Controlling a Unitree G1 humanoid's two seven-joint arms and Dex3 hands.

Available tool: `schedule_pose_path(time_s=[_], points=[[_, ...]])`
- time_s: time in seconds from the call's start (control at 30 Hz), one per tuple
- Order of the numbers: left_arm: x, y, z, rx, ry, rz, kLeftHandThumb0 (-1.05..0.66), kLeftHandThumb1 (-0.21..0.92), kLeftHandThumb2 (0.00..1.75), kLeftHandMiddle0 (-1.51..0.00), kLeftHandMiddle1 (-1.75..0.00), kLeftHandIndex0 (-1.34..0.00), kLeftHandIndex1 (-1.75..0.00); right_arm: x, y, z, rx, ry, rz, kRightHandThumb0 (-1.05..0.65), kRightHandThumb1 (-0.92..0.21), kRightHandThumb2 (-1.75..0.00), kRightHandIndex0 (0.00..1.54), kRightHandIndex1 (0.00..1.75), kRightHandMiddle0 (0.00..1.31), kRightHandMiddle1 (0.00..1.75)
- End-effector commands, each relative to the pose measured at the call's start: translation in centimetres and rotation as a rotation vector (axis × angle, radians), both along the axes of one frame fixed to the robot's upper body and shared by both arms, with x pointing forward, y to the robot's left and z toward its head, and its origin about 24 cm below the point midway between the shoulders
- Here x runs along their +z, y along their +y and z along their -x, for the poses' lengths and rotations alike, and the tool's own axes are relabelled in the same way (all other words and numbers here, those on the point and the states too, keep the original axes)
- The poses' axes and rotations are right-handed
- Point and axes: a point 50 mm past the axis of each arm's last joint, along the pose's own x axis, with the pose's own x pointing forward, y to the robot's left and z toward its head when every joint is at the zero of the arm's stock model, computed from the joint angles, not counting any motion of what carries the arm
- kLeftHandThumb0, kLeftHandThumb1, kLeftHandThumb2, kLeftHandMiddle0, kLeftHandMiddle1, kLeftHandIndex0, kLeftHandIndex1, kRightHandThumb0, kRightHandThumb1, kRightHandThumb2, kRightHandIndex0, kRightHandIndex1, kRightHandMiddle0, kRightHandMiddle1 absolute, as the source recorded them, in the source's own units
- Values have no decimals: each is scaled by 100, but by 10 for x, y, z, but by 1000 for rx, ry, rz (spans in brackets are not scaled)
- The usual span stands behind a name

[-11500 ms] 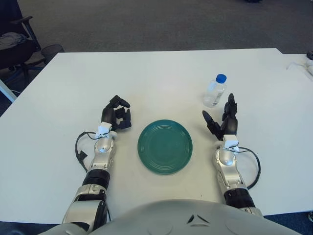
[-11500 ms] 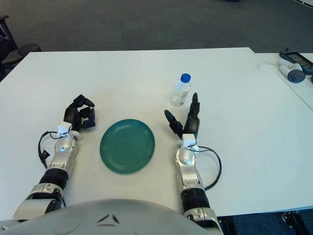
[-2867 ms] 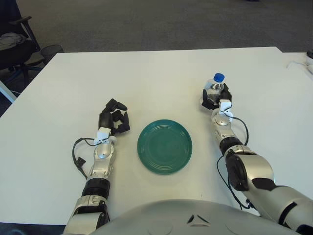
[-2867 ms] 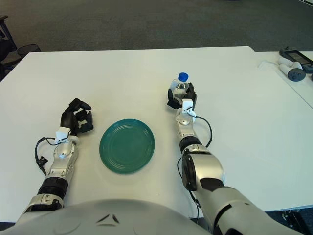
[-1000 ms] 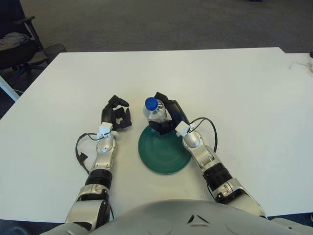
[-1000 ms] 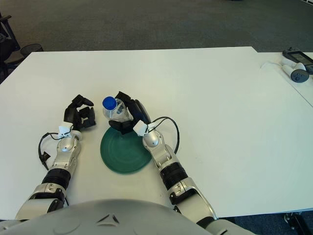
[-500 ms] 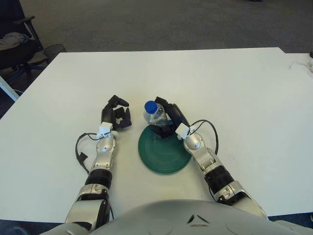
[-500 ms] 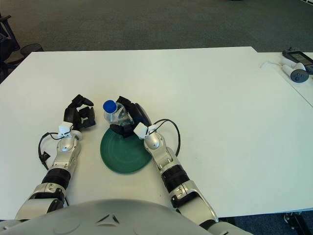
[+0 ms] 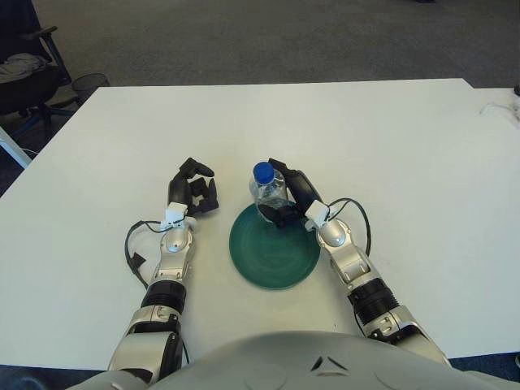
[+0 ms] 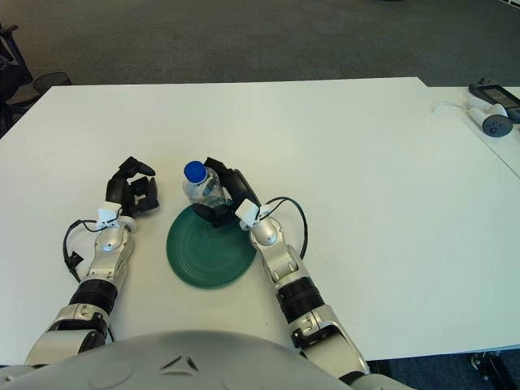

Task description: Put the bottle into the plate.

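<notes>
White table [image 9: 422,162]; chair [image 9: 20,69]; controller [image 10: 491,122]

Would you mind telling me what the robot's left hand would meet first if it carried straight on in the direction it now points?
Probably nothing: the left hand points away from the robot across bare white table, left of the plate and the bottle held by the right hand. Depth is uncertain.

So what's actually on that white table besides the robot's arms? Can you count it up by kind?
Bottles: 1, the bottle, held upright in the right hand over the plate's far edge.
Plates: 1, the plate.
Total: 2.
The left hand shows left of the plate, curled, holding nothing.
</notes>
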Motion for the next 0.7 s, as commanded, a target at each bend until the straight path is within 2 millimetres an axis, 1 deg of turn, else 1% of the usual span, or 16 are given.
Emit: schedule_pose_path(time_s=[0.0, 0.2, 0.3, 0.4, 0.5, 0.6, 0.67], points=[[-37, 1, 30, 29, 189, -5, -48, 30, 134, -110, -175, -62, -175, 9, -11, 7, 28, -55, 49, -22, -51, -102, 126, 175, 95, 175], [-36, -1, 30, 30, 184, -9, -48, 30, 133, -110, -175, -62, -175, 23, -21, 17, 99, -120, 166, -27, -53, -100, 124, 175, 97, 175], [-36, -1, 30, 28, 184, -4, -48, 30, 133, -110, -175, -62, -175, 25, -23, 20, 131, -138, 207, -28, -55, -99, 122, 175, 95, 175], [-36, -2, 30, 25, 181, 4, -48, 30, 133, -110, -175, -62, -175, 27, -26, 27, 169, -207, 278, -27, -55, -98, 119, 175, 93, 175], [-37, -3, 30, 24, 184, 11, -48, 30, 133, -111, -175, -62, -175, 25, -25, 37, 202, -276, 350, -23, -52, -100, 117, 175, 90, 175], [-38, -4, 29, 23, 187, 20, -48, 30, 134, -111, -175, -62, -175, 25, -26, 40, 226, -321, 402, -20, -49, -102, 115, 175, 88, 175], [-39, -3, 29, 21, 187, 22, -48, 29, 134, -112, -175, -63, -175, 25, -26, 41, 246, -351, 436, -15, -45, -107, 114, 175, 87, 175]])
